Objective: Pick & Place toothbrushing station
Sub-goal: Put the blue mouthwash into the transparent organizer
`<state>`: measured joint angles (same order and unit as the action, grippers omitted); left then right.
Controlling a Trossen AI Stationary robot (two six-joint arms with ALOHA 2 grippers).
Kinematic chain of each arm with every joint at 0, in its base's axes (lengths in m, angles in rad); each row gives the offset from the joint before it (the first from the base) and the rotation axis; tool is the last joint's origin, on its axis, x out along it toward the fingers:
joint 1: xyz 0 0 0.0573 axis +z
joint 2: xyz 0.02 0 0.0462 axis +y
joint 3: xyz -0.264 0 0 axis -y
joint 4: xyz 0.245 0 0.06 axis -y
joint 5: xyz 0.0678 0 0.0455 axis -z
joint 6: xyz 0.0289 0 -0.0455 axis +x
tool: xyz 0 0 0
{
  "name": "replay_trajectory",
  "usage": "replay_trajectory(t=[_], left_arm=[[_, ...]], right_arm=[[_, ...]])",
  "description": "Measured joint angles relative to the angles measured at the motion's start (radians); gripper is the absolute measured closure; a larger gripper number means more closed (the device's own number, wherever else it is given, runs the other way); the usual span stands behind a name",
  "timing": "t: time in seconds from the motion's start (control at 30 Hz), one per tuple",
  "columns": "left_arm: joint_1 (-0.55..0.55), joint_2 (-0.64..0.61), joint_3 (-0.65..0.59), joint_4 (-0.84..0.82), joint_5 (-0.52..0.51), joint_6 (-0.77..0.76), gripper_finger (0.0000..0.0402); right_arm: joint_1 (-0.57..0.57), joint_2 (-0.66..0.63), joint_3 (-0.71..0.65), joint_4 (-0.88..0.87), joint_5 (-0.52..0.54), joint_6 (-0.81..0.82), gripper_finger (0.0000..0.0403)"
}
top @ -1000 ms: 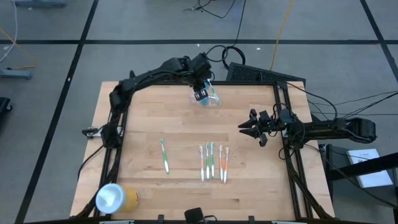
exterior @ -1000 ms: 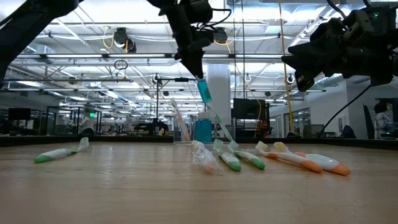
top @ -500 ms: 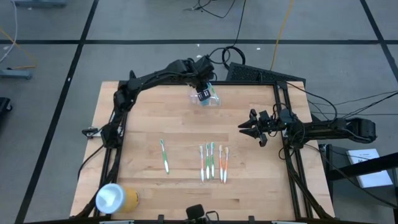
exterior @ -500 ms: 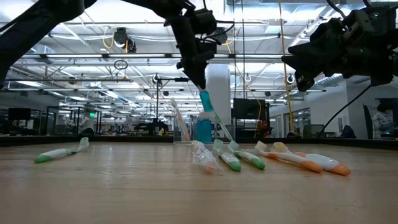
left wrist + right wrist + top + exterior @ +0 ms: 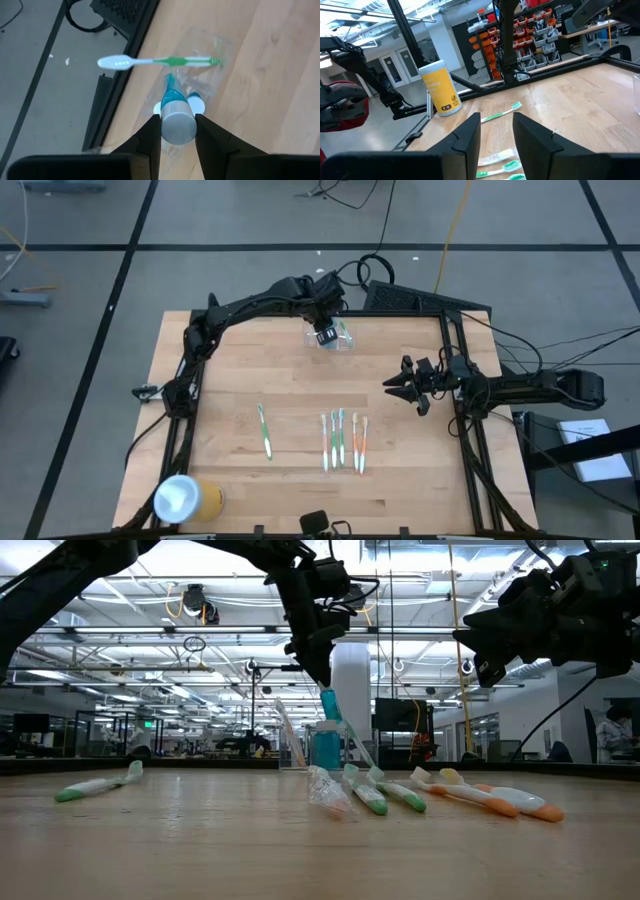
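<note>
The see-through holder [image 5: 345, 342] stands near the table's far edge; it also shows in the left wrist view [image 5: 207, 50]. A green toothbrush [image 5: 160, 62] stands leaning in it, its white head past the table's edge. My left gripper [image 5: 324, 330] hangs just above the holder, shut on a teal tube [image 5: 172, 102] with a grey round end; the tube also shows in the low view [image 5: 329, 700]. My right gripper [image 5: 398, 388] hovers open and empty over the table's right side. My left gripper pinches the teal tube at its grey upper end [image 5: 177, 127] between its two fingers. The fingers come from above, pointing down. The tube hangs upright below them, its narrow lower end [image 5: 169, 80] at the holder; whether it touches the holder, I cannot tell.
A green toothbrush [image 5: 265, 430] and several more toothbrushes [image 5: 342, 442] lie side by side near the table's front middle. A yellow cylinder with a white round end [image 5: 186, 499] stands at the front left corner. A black frame rail [image 5: 455, 370] runs along the right edge.
My left gripper has gone down a little toward the holder with the teal tube, which stays upright in the hold.
</note>
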<state>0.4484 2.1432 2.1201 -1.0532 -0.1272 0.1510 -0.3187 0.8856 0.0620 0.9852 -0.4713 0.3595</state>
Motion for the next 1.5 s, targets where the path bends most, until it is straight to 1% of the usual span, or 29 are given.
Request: replay_trajectory(t=[0.1,0.2,0.67,0.77,1.03,1.43,1.5], left_arm=[[0.000,0.000,0.000,-0.025,0.007,0.004,0.0306],[0.000,0.000,0.000,-0.033,0.044,0.004,0.0306],[0.000,0.002,0.000,-0.037,0.043,-0.006,0.0306],[0.003,0.018,0.000,-0.033,0.027,-0.019,0.0306],[0.007,0.100,-0.003,-0.051,0.030,-0.014,0.0306],[0.007,0.138,-0.003,-0.068,0.032,-0.016,0.0306],[0.007,0.138,-0.003,-0.067,0.031,-0.018,0.0296]], right_arm=[[0.000,0.000,0.000,0.000,0.000,0.000,0.0298],[0.000,0.000,0.000,0.000,0.000,0.000,0.0298],[0.000,0.000,0.000,0.000,0.000,0.007,0.0298],[0.000,0.000,0.000,0.000,-0.001,0.007,0.0298],[0.000,0.000,0.000,-0.008,-0.001,0.007,0.0298],[0.000,-0.001,0.000,-0.018,-0.001,0.005,0.0298],[0.000,-0.001,0.000,-0.018,-0.001,0.006,0.0298]])
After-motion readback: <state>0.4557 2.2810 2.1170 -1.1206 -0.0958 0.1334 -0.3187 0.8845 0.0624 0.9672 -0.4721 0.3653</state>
